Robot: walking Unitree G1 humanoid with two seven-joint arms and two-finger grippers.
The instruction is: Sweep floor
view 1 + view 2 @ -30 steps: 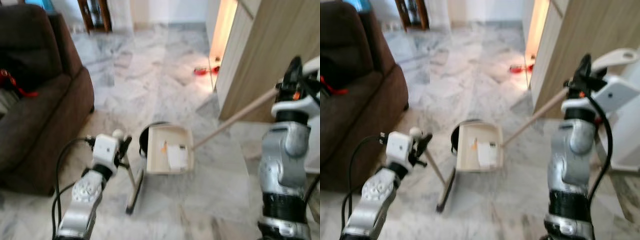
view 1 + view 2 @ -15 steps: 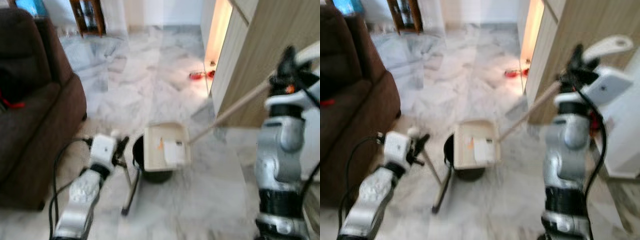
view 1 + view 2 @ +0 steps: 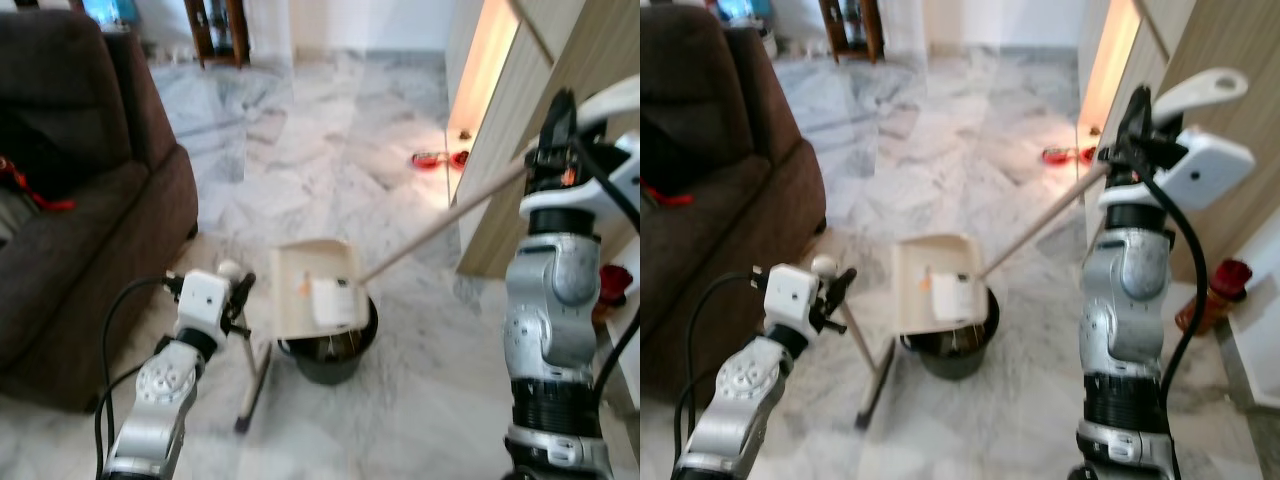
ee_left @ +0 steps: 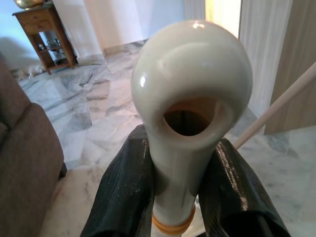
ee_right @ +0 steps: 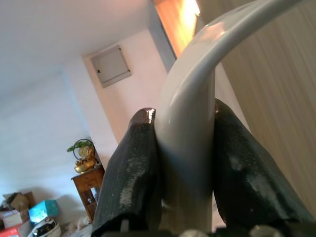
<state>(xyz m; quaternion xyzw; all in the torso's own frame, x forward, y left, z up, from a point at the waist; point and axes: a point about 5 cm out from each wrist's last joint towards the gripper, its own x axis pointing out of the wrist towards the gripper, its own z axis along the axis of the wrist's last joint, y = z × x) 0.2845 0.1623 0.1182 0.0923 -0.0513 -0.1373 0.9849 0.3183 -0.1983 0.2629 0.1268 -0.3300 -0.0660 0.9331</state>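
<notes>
A cream dustpan (image 3: pixel 314 288) hangs tilted over a black bin (image 3: pixel 332 352), with a white paper scrap (image 3: pixel 333 300) and an orange bit lying in it. Its long wooden handle (image 3: pixel 440 225) runs up to my right gripper (image 3: pixel 555 135), raised at the right. In the right wrist view that gripper (image 5: pixel 180 121) is shut on the handle's curved pale grip. My left gripper (image 3: pixel 235 290) is low at the left, shut on the cream knob-ended broom handle (image 4: pixel 190 98). The broom (image 3: pixel 252 385) slants down to the marble floor beside the bin.
A brown sofa (image 3: pixel 80 210) fills the left side. A wooden cabinet wall (image 3: pixel 590 60) stands at the right, with a lit doorway behind it. Red items (image 3: pixel 436 160) lie on the floor there, and a red bottle (image 3: pixel 1213 300) stands by my right arm. Open marble floor (image 3: pixel 300 130) lies ahead.
The dustpan was already held off the floor and now hangs tilted over the black bin, which was behind it before. The camera view has shifted. My left gripper still holds the broom.
</notes>
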